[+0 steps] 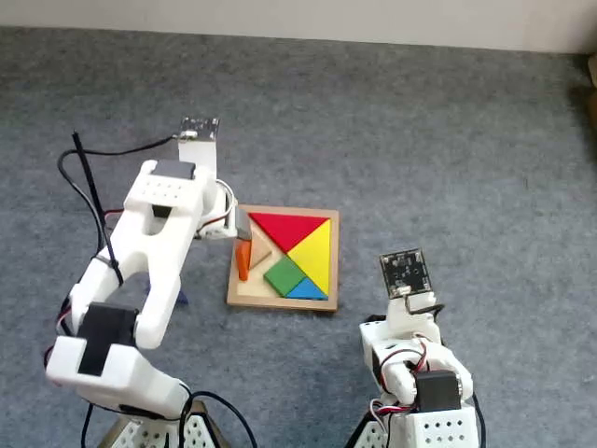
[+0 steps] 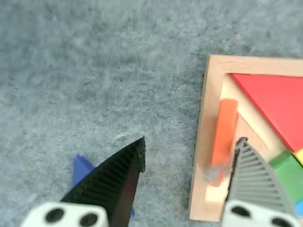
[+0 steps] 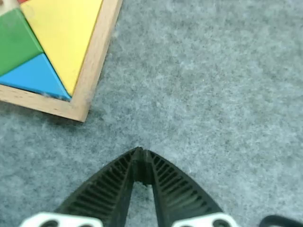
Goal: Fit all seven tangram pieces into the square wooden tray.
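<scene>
One long orange wooden piece (image 2: 223, 137) stands on edge inside the square wooden tray (image 2: 208, 94), its long axis along the wall. My left gripper (image 2: 191, 140) is spread wide across that wall, one finger inside, just beside the piece. My right gripper (image 3: 140, 153) is closed, farther off.

Grey carpet (image 1: 448, 121) across the whole surface; pale strip (image 1: 373, 19) along the far edge, possibly a wall; soft, even lighting.
</scene>
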